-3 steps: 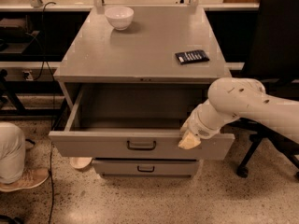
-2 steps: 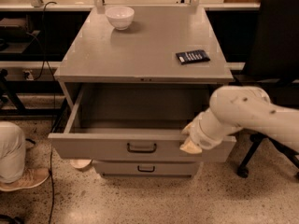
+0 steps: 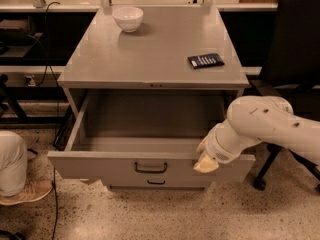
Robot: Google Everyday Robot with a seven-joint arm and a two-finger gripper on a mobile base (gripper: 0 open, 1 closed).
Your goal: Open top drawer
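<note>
A grey cabinet (image 3: pixel 150 49) stands on a speckled floor. Its top drawer (image 3: pixel 100 166) stands wide open towards the camera, showing a deep, bare grey box, with a small dark loop handle (image 3: pixel 150 168) at the centre of its front. A white robot arm (image 3: pixel 265 126) reaches in from the right. Its gripper (image 3: pixel 206 160), yellowish at the tip, sits at the upper edge of the drawer front, right of the handle; whether it is open or closed cannot be told. On the cabinet top sit a white bowl (image 3: pixel 128 18) and a dark flat packet (image 3: pixel 205 60) whose pale print is unreadable.
</note>
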